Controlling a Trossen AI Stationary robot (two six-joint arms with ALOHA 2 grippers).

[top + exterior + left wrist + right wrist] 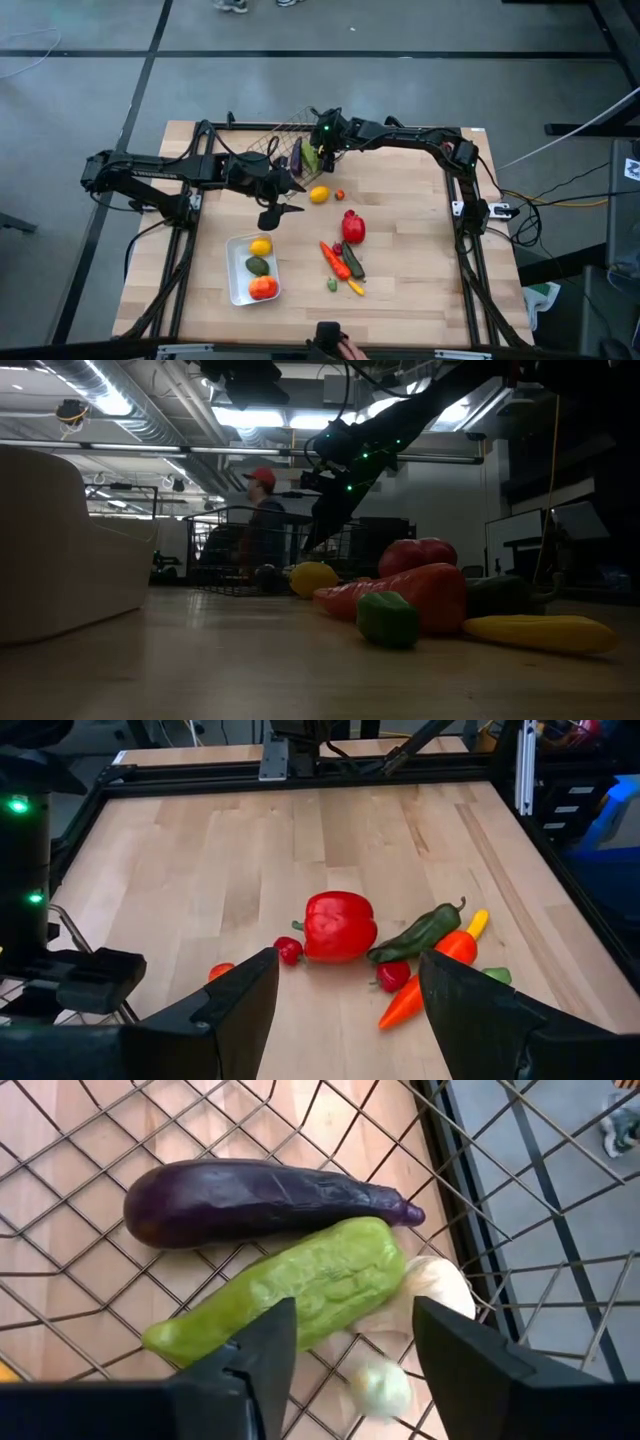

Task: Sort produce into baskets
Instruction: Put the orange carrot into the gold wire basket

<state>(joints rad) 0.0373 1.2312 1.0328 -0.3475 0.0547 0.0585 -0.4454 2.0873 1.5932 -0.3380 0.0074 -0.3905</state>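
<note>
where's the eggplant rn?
In the wire basket at the table's far edge, seen in the right wrist view: the eggplant lies beside a light-green vegetable, with the right gripper just above them.

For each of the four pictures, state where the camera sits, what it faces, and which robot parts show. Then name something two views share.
High: overhead, straight down; both arms, table.
Low: table height, level across; both arms above.
Left wrist: over open left gripper, facing red pepper.
Right wrist: over open right gripper, facing eggplant in wire basket.
Shared: red pepper, high and left wrist.
</note>
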